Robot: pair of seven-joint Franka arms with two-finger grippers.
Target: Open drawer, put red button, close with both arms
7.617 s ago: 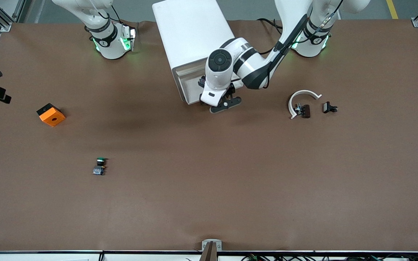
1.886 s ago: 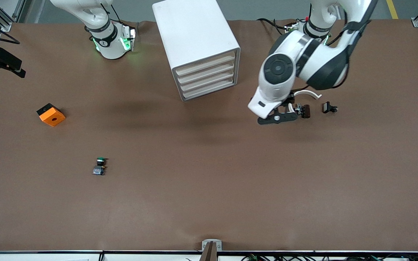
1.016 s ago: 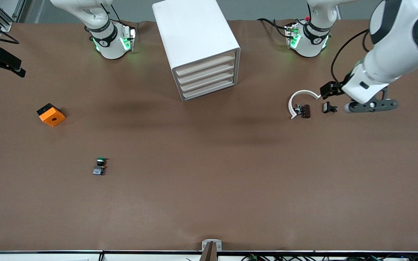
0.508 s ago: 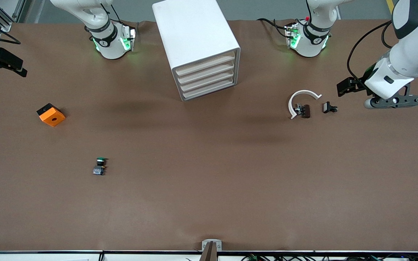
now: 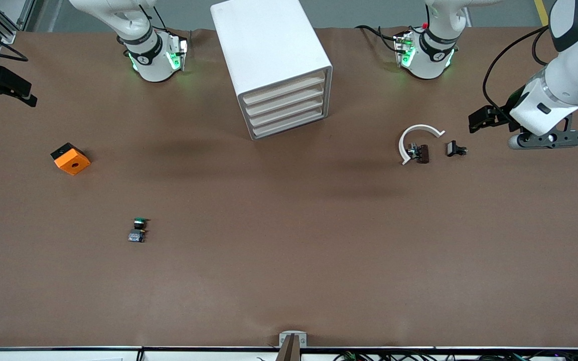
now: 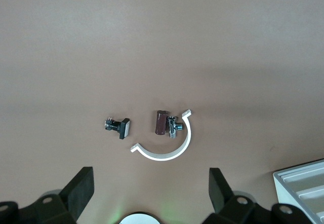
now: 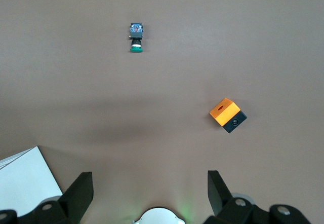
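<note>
One white cabinet [image 5: 270, 60] stands at twelve o'clock on the table, with four drawers [image 5: 285, 110] stacked in it. One orange cube [image 5: 70, 158] sits at nine, one green-capped button [image 5: 138, 230] at seven. At three: one white curved piece [image 5: 416, 136] and two small dark parts [image 5: 455, 149]. Two arms [image 5: 565, 65].

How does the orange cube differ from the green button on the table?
The orange cube is a bigger, blocky piece with a hole in its top; the green button is tiny, with a green cap on a dark body. The cube lies farther from the front camera than the button. Both lie toward the right arm's end.
</note>
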